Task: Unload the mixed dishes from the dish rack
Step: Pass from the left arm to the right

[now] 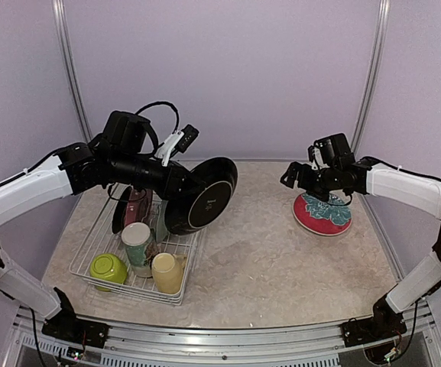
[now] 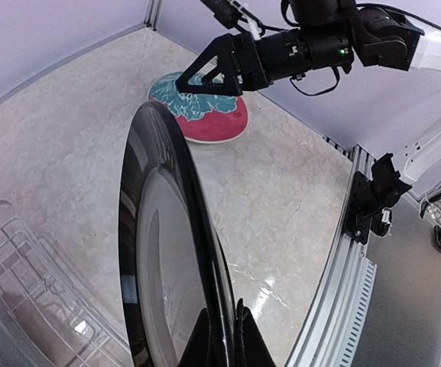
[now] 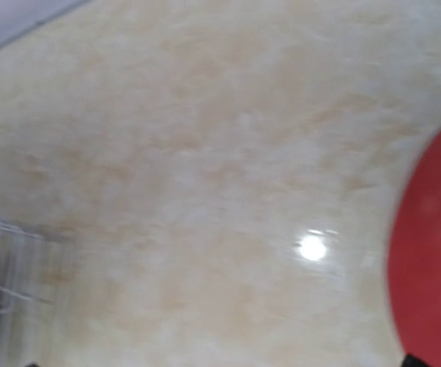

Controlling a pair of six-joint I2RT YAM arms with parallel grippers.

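On the bench a red plate was already laid under the released right tool. The black plate was gripped by the left tool above the dish rack, with mugs left inside.

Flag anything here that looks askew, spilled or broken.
Nothing looks spilled or broken. The only thing off level outside the rack is the black plate, held on edge in the air by the left jaws, over the edge of the rack. That is a carry, not a fault.
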